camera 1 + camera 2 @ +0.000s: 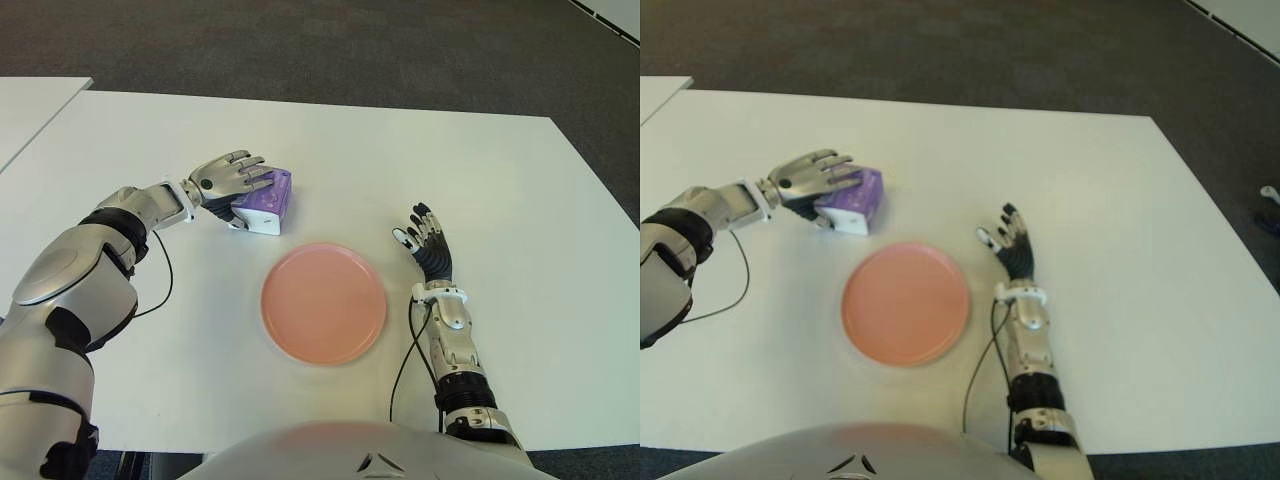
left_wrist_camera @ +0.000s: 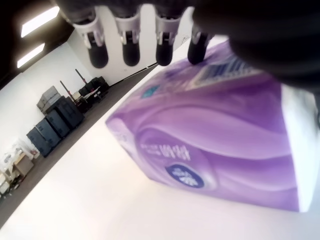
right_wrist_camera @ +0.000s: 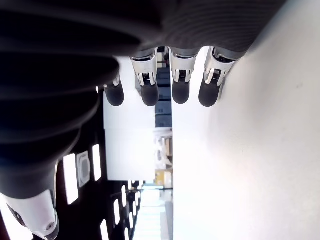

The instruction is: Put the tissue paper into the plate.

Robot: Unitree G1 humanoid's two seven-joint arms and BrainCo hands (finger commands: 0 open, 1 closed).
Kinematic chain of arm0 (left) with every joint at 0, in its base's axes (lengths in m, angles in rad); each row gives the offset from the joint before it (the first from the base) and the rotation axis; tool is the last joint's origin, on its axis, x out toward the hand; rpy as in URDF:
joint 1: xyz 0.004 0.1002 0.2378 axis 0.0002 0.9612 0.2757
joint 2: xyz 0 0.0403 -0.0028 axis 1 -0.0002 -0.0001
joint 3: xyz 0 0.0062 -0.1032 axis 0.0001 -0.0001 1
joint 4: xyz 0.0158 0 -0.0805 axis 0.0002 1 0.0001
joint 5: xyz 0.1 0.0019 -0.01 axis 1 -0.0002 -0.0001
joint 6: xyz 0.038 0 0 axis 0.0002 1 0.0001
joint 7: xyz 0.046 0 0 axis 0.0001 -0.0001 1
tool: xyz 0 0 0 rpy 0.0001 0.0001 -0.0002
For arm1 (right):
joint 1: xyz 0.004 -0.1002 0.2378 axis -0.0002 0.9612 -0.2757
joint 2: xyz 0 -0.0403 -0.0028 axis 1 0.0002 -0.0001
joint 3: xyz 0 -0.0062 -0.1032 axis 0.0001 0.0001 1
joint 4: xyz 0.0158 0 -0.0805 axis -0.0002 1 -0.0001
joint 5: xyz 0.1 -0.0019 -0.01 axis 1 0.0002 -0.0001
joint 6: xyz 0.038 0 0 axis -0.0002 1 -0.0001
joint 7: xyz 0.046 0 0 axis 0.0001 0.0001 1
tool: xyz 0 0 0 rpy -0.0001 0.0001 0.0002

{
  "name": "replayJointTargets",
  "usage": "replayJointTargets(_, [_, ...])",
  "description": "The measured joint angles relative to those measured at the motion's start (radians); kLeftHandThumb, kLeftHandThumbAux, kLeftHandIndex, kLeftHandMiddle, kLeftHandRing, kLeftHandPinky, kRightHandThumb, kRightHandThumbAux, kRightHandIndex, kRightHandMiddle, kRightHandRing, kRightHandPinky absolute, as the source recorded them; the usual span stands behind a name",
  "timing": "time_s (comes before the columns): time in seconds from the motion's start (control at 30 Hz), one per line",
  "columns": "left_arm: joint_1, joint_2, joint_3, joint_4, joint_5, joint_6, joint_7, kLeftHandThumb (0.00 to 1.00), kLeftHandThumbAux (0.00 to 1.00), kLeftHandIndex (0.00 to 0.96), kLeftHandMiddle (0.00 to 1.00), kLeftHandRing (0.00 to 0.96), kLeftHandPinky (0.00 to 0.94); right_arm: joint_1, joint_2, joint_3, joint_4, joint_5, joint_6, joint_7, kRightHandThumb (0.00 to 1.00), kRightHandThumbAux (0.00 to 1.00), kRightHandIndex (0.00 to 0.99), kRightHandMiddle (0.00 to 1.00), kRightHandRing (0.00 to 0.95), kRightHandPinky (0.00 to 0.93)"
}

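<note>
**Left hand on the pack, plate still bare**

White counter (image 1: 480, 180) fills the scene, smooth and matte, with dark carpet beyond its far edge. And we're early in this one: the round salmon-pink plate (image 1: 323, 302), shallow with a low rim, holds nothing yet. The purple plastic-wrapped tissue pack (image 1: 266, 201), soft-sided and block-shaped with a white end panel, sits on the counter just beyond the plate and to its left, apart from the rim.

The left hand (image 1: 228, 180) is draped over the pack; in the wrist view its dark fingertips (image 2: 131, 52) reach past the glossy top, extended rather than curled around it. By the look of it contact is made but no firm grip, so I'd call that hand open. The pack shows no sign of being lifted.

Right of the plate, the right hand (image 1: 427, 243) shows with fingers straight and empty.

Still to come, by my reckoning: close, lift, carry across, release.
</note>
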Motion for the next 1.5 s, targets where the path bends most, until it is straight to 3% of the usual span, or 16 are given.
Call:
replayJointTargets(0.53, [0.007,-0.012,0.022,0.002,-0.071,-0.054,-0.071,0.033,0.299,0.000,0.000,0.000,0.000,0.012,0.001,0.002,-0.026,-0.001,0.022,-0.001,0.060,0.671,0.000,0.003,0.000,0.000])
replayJointTargets(0.87, [0.063,-0.056,0.036,0.044,-0.108,-0.021,-0.071,0.045,0.299,0.000,0.000,0.000,0.000,0.012,0.004,0.004,-0.029,-0.001,0.029,-0.007,0.061,0.672,0.000,0.007,0.000,0.000])
replayJointTargets(1.5, [0.091,-0.079,0.045,0.058,-0.180,0.002,-0.101,0.053,0.334,0.000,0.000,0.000,0.000,0.019,0.006,0.006,-0.032,-0.001,0.030,-0.008,0.053,0.676,0.000,0.009,0.000,0.000])
